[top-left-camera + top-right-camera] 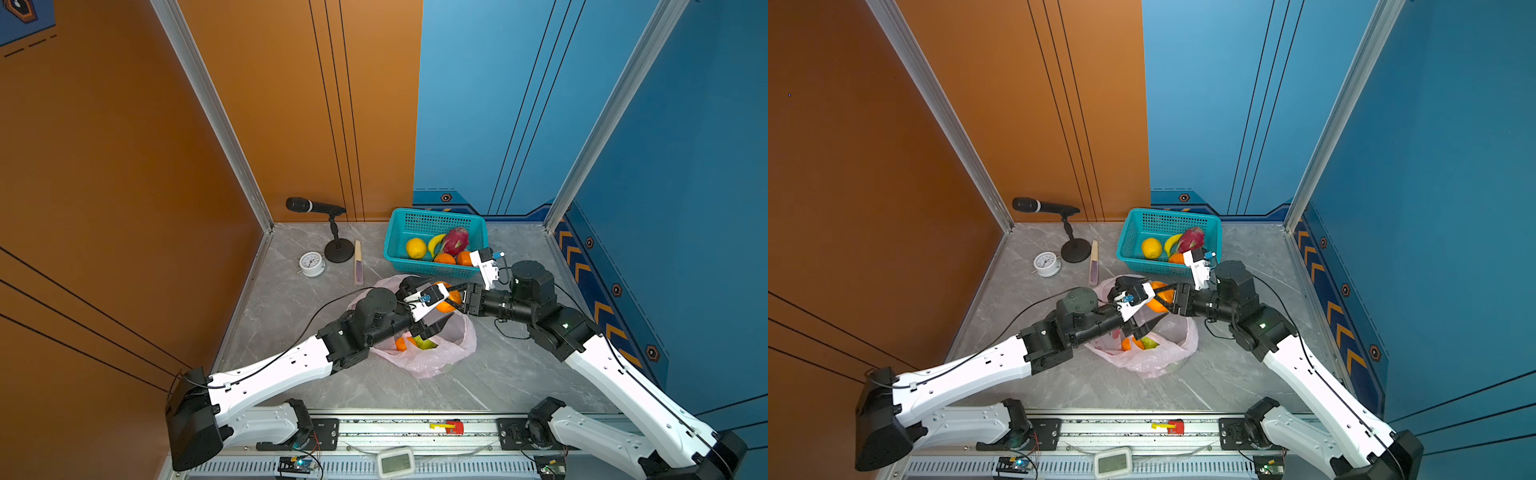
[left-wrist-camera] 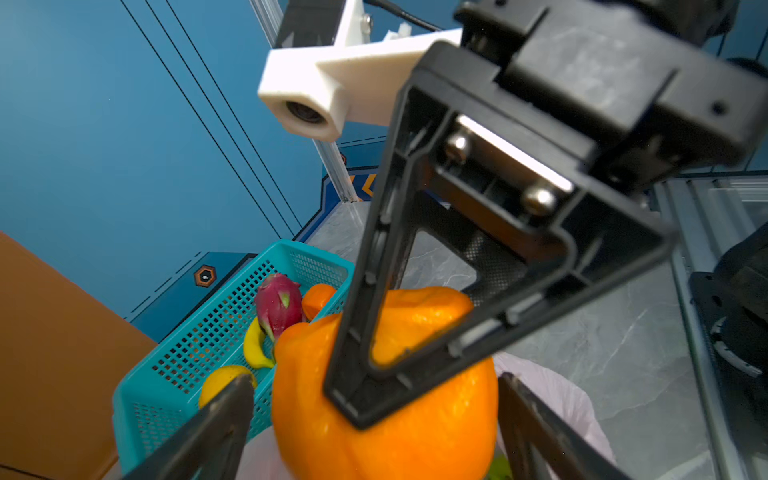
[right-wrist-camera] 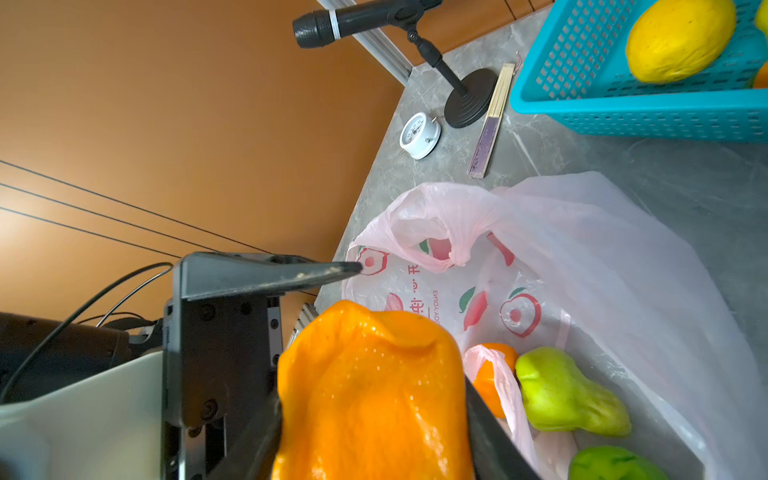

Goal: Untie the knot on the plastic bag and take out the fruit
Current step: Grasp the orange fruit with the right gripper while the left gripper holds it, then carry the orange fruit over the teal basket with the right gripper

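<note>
Dented orange bell pepper, lower part out of frame

Bright, even light is cast from overhead; only soft, faint shadows are laid on the table beneath both arms. Small glints are seen on the orange bell pepper inside the right gripper. That gripper's housing, nearest the left wrist lens, is rendered soft, and the left gripper's fingers are blurred; beyond them the basket is kept sharp.
</note>
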Tool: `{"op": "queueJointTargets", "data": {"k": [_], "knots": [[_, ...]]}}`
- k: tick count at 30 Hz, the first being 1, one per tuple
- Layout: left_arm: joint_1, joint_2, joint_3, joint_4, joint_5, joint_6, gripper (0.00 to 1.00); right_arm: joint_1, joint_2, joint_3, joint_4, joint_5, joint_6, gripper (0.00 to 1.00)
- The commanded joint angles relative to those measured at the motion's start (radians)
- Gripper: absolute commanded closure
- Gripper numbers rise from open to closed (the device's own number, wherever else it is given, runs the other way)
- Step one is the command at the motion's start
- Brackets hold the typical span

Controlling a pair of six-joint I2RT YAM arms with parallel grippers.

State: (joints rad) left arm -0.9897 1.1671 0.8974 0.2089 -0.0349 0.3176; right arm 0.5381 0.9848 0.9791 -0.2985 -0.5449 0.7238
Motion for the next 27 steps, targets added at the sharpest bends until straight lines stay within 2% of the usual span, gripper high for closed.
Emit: {"op": "queueJointTargets", "data": {"k": [1,10,14,21,27], "knots": [[-0.003,-0.046,-0.016,-0.030,-0.085,-0.013,0.05,-0.032,0.004,0.041,0.054,0.026,0.017,0.58],[-0.002,-0.151,-0.043,-0.108,-0.127,-0.054,0.04,-0.143,0.046,0.098,0.106,0.037,0.009,0.59],[-0.001,-0.190,-0.060,-0.130,-0.137,-0.095,0.04,-0.184,0.086,0.144,0.113,0.092,-0.024,0.59],[0.001,-0.203,-0.063,-0.210,-0.205,-0.149,0.03,-0.209,0.219,0.284,0.061,0.207,-0.116,0.58],[0.011,-0.208,-0.064,-0.218,-0.202,-0.155,0.03,-0.242,0.362,0.417,0.001,0.259,-0.180,0.58]]}}
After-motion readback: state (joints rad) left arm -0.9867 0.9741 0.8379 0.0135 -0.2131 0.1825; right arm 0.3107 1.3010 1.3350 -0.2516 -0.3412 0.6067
